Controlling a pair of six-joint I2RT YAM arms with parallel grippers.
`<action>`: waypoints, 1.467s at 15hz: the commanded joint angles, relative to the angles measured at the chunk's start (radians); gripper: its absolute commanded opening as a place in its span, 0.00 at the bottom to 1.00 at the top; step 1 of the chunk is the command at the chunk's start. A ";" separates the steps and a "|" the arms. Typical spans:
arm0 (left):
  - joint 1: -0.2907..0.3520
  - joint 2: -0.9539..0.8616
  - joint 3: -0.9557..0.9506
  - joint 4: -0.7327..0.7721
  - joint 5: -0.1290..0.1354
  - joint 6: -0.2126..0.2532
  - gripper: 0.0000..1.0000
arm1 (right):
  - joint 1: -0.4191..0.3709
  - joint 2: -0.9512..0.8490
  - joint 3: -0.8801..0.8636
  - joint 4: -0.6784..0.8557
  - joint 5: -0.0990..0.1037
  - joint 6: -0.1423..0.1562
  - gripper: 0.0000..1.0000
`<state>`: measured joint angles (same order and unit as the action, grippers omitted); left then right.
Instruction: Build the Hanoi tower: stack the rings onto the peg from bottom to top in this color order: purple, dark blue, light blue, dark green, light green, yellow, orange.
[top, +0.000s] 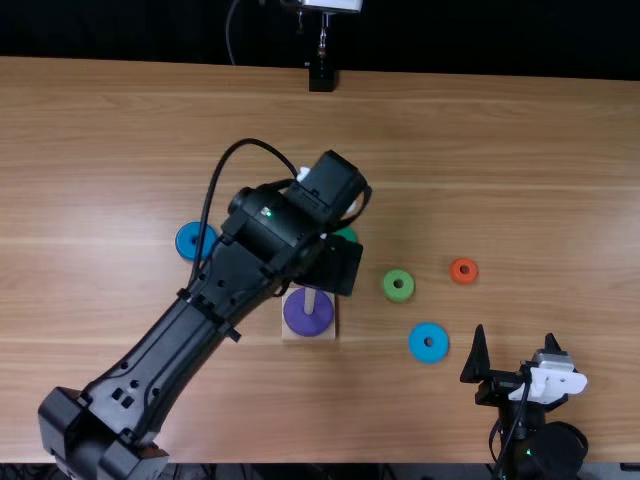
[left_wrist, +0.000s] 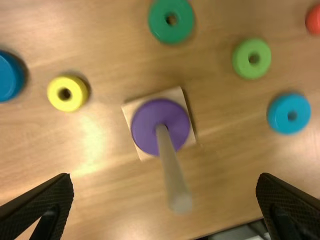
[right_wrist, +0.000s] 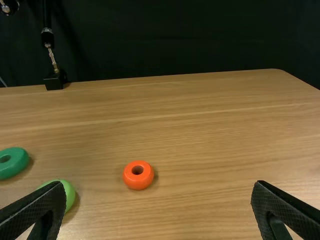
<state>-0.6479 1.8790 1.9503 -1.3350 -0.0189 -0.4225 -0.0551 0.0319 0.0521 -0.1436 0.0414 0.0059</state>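
Holds left hand (left_wrist: 164, 176) spread over the peg (left_wrist: 172, 172), likely to clear it before fetching dark blue ring (left_wrist: 9, 77); has purple ring (left_wrist: 145, 125) flat below as base. Parks right hand (top: 515, 337), spread too, near light blue ring (top: 416, 343), likely out of the way. Has light green ring (top: 389, 287), dark green ring (left_wrist: 159, 22), yellow ring (left_wrist: 56, 95) and orange ring (top: 455, 272) apart on the surface (top: 550, 180), for single grasps.
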 joint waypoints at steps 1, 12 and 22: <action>0.067 0.003 -0.008 0.028 -0.005 -0.005 1.00 | -0.006 -0.012 -0.034 -0.010 0.003 0.003 1.00; 0.404 -0.159 -0.435 0.468 -0.005 0.266 1.00 | -0.006 -0.012 -0.035 -0.010 0.003 0.003 1.00; 0.491 0.000 -0.488 0.532 0.030 0.492 1.00 | -0.006 -0.012 -0.034 -0.010 0.003 0.003 1.00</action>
<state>-0.1684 1.8580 1.4590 -0.8047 -0.0021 0.0479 -0.0551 0.0319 0.0521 -0.1436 0.0418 0.0055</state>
